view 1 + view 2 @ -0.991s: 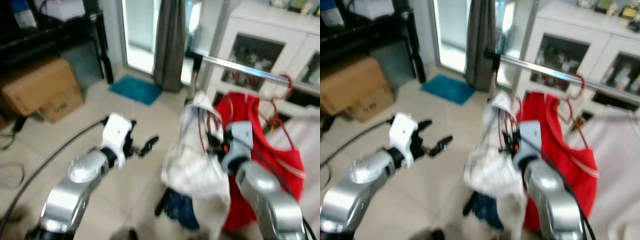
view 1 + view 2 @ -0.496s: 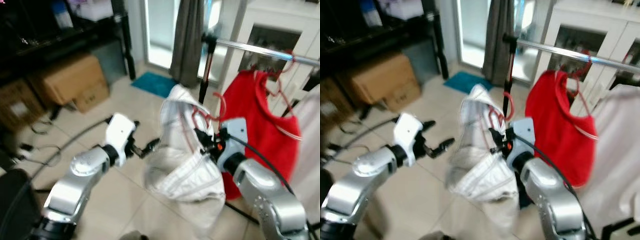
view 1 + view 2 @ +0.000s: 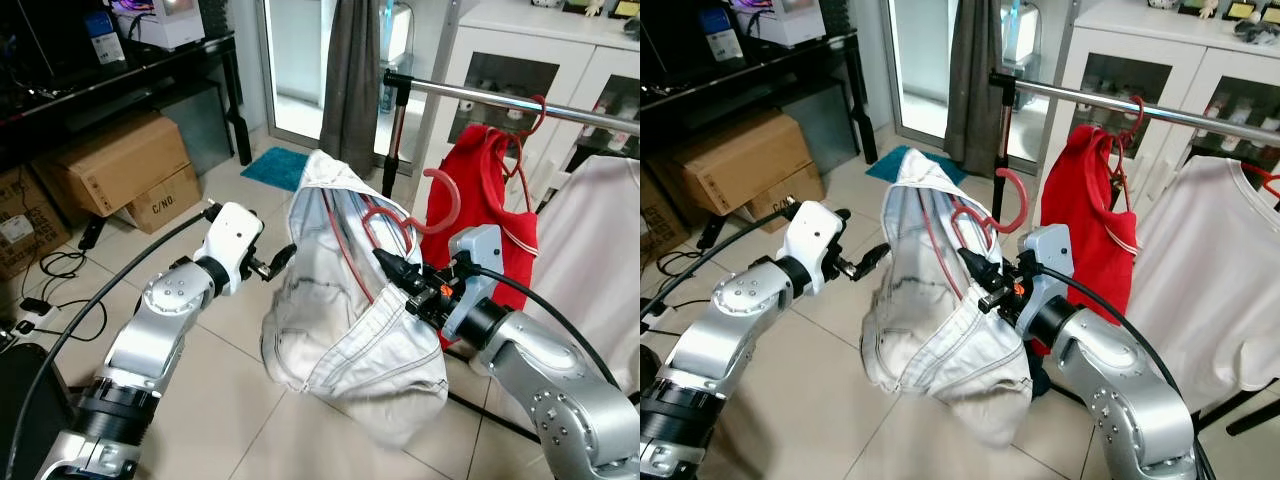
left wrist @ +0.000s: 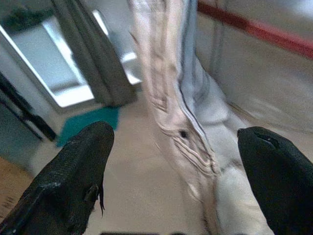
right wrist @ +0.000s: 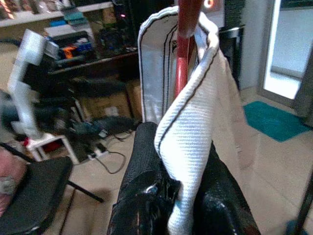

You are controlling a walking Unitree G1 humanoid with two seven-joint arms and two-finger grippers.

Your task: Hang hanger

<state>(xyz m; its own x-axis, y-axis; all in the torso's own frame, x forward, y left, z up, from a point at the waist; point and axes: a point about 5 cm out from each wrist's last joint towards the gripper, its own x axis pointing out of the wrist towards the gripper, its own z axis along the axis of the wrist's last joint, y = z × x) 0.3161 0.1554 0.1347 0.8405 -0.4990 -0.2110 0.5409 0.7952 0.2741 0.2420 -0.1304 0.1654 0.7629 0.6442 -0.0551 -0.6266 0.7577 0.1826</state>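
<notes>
While clamped: right tool (image 3: 392, 268), hanger (image 3: 415, 215).

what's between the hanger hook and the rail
Bare air in the left eye view: the hook is below the rail, beside the red top.

Legible text is limited to one item. A small cardboard box (image 3: 165, 200) on the floor, standing below and in front of a larger cardboard box (image 3: 120, 160), carries a dark printed marking on its side face reading approximately "C/NO."; the characters after it cannot be made out. A white label (image 3: 14, 229) on another cardboard box at the frame's left edge bears print too small to read.
</notes>
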